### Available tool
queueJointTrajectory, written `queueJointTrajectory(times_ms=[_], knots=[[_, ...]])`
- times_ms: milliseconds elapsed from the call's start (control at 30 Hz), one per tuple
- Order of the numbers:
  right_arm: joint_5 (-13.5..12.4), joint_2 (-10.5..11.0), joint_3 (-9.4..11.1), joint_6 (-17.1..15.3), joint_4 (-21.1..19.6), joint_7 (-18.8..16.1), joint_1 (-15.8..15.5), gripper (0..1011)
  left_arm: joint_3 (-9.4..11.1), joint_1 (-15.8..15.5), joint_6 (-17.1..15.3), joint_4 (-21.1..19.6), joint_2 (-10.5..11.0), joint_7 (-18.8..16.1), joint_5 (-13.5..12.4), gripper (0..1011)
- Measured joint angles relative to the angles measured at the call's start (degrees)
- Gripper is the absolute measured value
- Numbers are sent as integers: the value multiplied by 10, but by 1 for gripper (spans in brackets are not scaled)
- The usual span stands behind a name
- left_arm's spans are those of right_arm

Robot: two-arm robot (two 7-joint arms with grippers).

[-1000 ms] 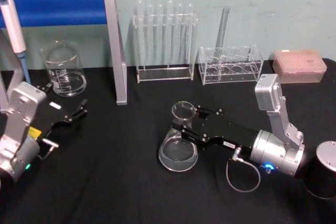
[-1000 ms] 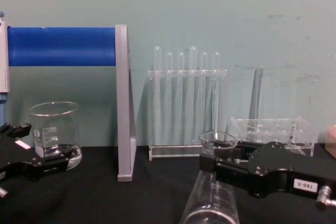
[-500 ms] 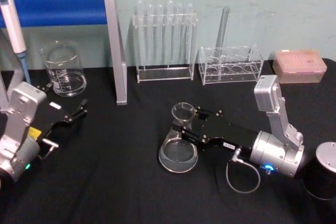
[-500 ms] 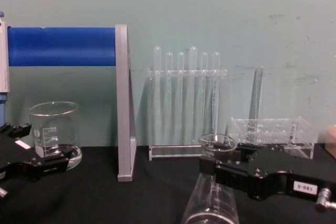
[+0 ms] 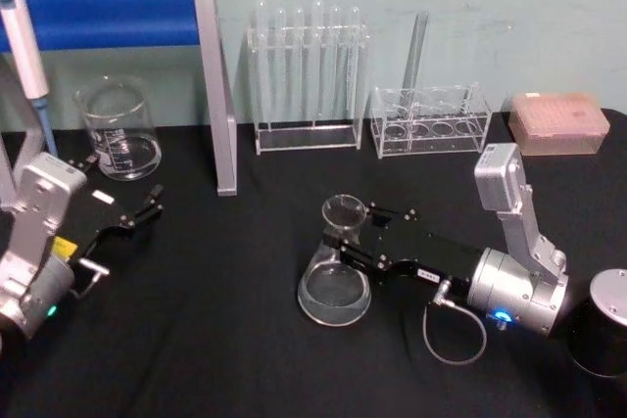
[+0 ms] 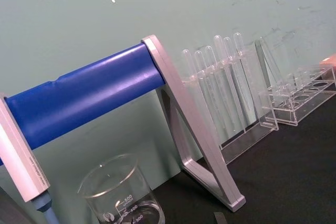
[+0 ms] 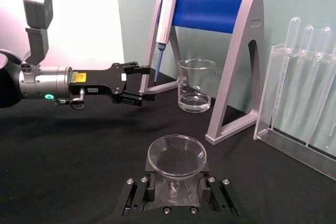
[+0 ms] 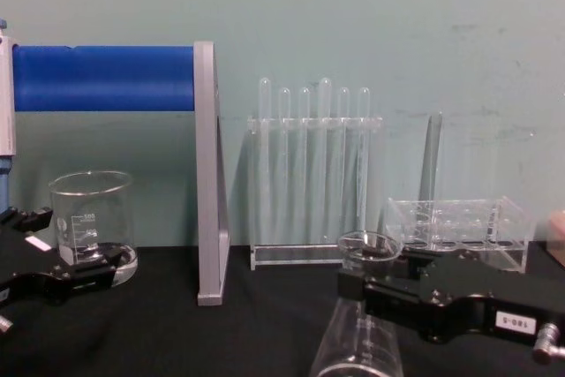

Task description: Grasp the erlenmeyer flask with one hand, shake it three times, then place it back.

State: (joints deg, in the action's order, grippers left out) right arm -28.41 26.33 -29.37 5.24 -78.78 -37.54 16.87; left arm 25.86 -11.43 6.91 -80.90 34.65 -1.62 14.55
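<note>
The erlenmeyer flask (image 5: 335, 279) stands upright at the middle of the black table, clear glass with a wide base and a flared rim. My right gripper (image 5: 359, 238) reaches in from the right and is shut on its narrow neck just below the rim. In the right wrist view the black fingers (image 7: 137, 195) clamp the neck under the flask (image 7: 176, 156). The chest view shows the flask (image 8: 357, 346) low at centre with the right gripper (image 8: 371, 287) on it; I cannot tell if the base touches the table. My left gripper (image 5: 144, 212) rests open at the left, near the beaker.
A glass beaker (image 5: 120, 131) stands at the back left under a blue pipette stand (image 5: 118, 15). A test tube rack (image 5: 309, 75), a second clear rack (image 5: 431, 119) and a pink tip box (image 5: 558, 122) line the back wall.
The right gripper has lowered slightly with the flask. The left arm has not moved.
</note>
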Motion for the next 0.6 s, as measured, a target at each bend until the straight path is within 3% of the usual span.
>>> queueJointTrajectory(times_ms=[600], knots=[[3,1,0,-1,-3,4,-1,456,0,0,0,0,0,0,0,1001]])
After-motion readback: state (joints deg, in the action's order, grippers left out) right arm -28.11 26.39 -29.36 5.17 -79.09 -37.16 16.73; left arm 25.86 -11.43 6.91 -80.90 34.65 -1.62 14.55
